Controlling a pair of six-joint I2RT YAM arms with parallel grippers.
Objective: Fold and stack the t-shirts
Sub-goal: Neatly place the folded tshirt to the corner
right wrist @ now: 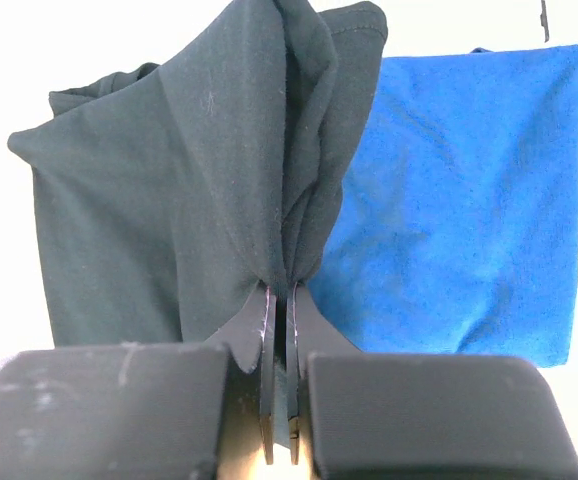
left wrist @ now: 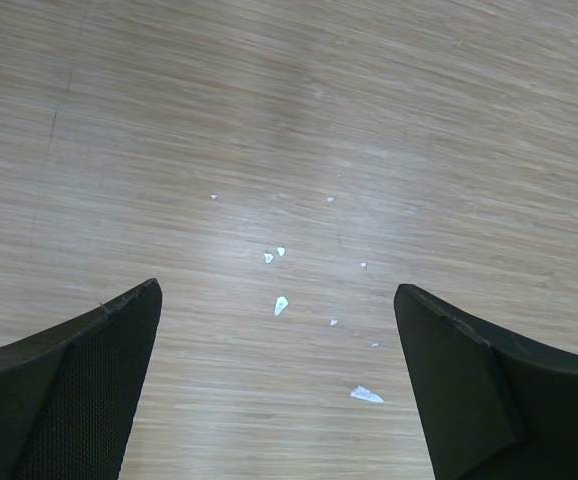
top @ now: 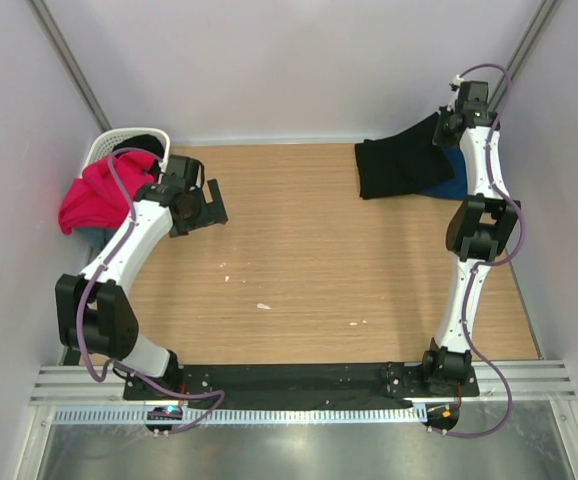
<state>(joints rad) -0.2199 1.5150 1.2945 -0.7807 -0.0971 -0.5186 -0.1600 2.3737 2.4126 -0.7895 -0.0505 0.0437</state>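
While right fingers (right wrist: 409, 410) pinch one black shirt (right wrist: 159, 200), left fingers (left wrist: 69, 390) spread

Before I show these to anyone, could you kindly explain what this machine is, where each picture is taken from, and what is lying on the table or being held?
These are two white robot arms bolted at the near edge of a wooden table. The wide picture looks down from above and behind them; the other two come from wrist cameras. The left gripper is open and empty, over bare wood with white crumbs. The right gripper is shut, pinching a black shirt beside a blue shirt. A red shirt hangs out of the white basket on the left.
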